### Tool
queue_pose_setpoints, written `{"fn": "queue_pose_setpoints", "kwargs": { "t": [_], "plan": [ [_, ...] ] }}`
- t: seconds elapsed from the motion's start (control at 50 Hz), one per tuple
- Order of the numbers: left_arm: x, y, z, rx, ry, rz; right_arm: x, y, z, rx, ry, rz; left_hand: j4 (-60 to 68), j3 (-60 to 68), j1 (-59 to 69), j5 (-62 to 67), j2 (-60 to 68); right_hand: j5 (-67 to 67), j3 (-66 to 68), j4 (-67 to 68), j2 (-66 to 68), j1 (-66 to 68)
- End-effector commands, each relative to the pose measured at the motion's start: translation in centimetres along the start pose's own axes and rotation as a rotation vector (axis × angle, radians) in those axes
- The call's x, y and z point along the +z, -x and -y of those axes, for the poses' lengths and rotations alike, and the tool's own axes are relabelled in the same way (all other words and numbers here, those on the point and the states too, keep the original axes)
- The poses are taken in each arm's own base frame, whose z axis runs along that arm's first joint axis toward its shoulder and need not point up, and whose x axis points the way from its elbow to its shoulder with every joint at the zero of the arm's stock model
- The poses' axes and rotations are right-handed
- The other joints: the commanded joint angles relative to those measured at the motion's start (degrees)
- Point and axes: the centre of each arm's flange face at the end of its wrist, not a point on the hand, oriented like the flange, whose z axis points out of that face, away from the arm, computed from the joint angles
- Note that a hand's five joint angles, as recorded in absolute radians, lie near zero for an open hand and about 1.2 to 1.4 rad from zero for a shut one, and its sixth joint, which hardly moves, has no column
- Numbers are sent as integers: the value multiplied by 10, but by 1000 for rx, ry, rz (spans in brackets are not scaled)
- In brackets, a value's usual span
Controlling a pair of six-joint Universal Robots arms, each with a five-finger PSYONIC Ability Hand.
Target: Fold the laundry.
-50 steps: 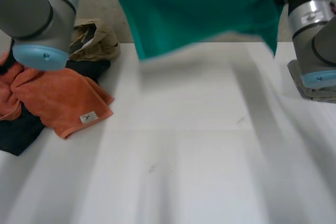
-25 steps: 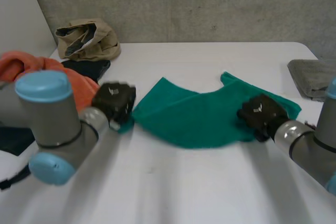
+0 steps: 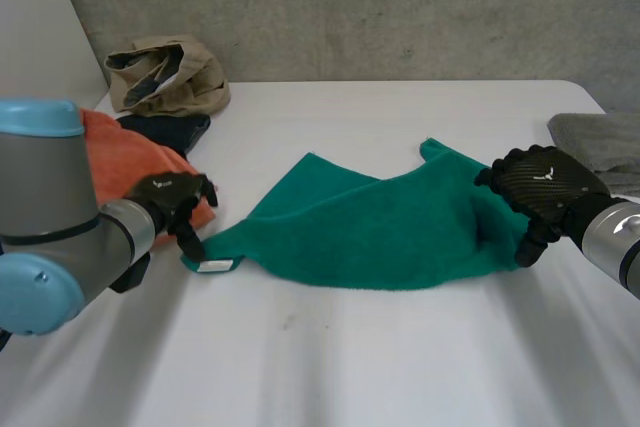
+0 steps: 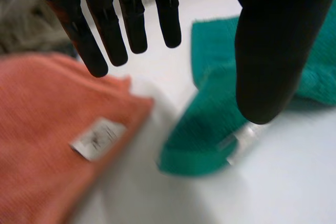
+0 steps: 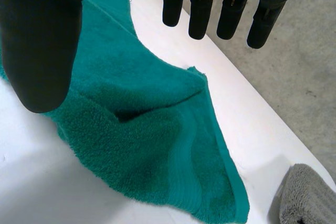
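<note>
Left hand [image 3: 168, 199] is spread wide, fingers straight and holding nothing, poised at the left corner of the green towel [image 3: 380, 227], where a small white label [image 3: 213, 265] lies on the table [image 3: 400, 367]. Whether the thumb touches that corner cannot be told. Right hand [image 3: 545, 192] is likewise open and empty, its fingers relaxed over the towel's right edge.

The green towel lies rumpled across the middle of the table, roughly flat, with one corner pointing toward the far edge and a raised crease near the right hand.

At the table's left edge, just beside the left hand, sits a bunched orange towel [image 3: 110, 152] with its own tag [image 4: 97, 137] facing up. Touching it on the far side is a dark garment [image 3: 170, 130], and a crumpled khaki garment [image 3: 168, 75] lies at the far left corner. A grey towel [image 3: 598, 147] rests at the right edge, apart from the green one. The tabletop is white; a grey concrete wall [image 3: 400, 7] runs behind the far edge.
</note>
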Motion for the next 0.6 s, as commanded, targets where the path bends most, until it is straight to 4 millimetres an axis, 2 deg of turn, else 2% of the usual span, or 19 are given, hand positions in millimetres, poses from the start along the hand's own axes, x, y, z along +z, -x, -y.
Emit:
{"fn": "queue_pose_setpoints", "kwargs": {
  "t": [0.02,0.16,0.22,0.24,0.28,0.42,0.48,0.6],
  "plan": [
    [18,-6,-20,-74,196,-68,7,-2,-4,-2,10,-1,85,86,86,83,88,15,1,-2,-18,-11],
    [35,-11,-21,-53,177,-56,10,-10,2,-8,-6,-20,149,150,150,147,151,17,2,0,-17,-10],
    [38,-10,-17,-41,161,-30,13,-14,4,-7,-12,-28,338,340,339,337,341,17,2,0,-17,-10],
    [38,-8,-12,-36,142,-7,15,-16,5,-9,-13,-33,506,507,506,504,508,17,2,0,-17,-10],
    [36,-5,-5,-36,114,25,17,-18,5,-7,-10,-36,529,530,530,528,532,17,2,0,-17,-10],
    [16,-7,31,-26,-40,53,28,-24,5,-4,-8,-37,529,530,530,528,532,17,2,0,-17,-10],
    [1,-10,51,-18,-118,29,41,-29,4,6,-16,-37,529,530,530,528,532,7,-8,-10,-27,-20],
    [-38,-21,94,60,-288,-37,77,-48,17,51,-83,-14,529,530,530,528,532,-66,-80,-83,-99,-92]
  ]
}}
